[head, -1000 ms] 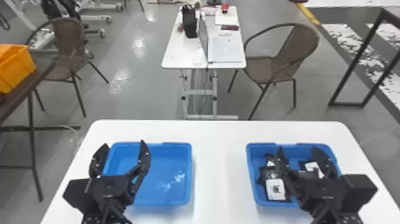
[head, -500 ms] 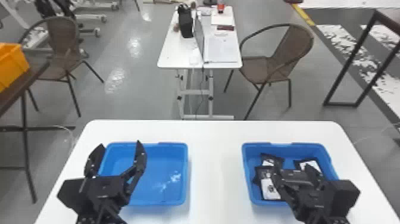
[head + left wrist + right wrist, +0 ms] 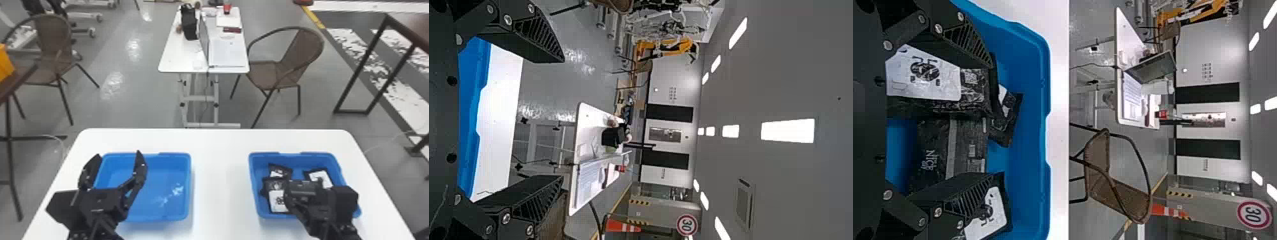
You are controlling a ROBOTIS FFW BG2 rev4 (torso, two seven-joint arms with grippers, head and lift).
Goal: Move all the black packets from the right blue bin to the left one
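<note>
Right gripper (image 3: 304,191) is angled down over the right bin (image 3: 295,155) w/ its fingers spread wide, nothing clamped btw. The black packets are in that bin: a few bunched toward its left side — one (image 3: 280,170) farther back, one w/ a white label (image 3: 278,201) nearer the robot — plus another (image 3: 321,177) over in the right half. The wrist view has a white-labelled packet (image 3: 923,72) and a mostly dark one (image 3: 930,160) lying in the area btw the fingers, w/ one finger overlapping another labelled packet (image 3: 998,207). Can't really tell if it's touching (the finger hides part of it), and the exact count is hard to call tbh.

Left gripper (image 3: 115,156) is over the left part of the left bin (image 3: 188,178), fingers apart and empty. Some whitish patches (image 3: 177,190) on that bin's floor, prob just glare IMO.

Both bins sit on the white table (image 3: 220,159), well apart. Behind it there's a smaller table (image 3: 178,57) w/ an open laptop (image 3: 204,41) and a black bag (image 3: 189,24) — wicker chair (image 3: 271,73) right beside it.
</note>
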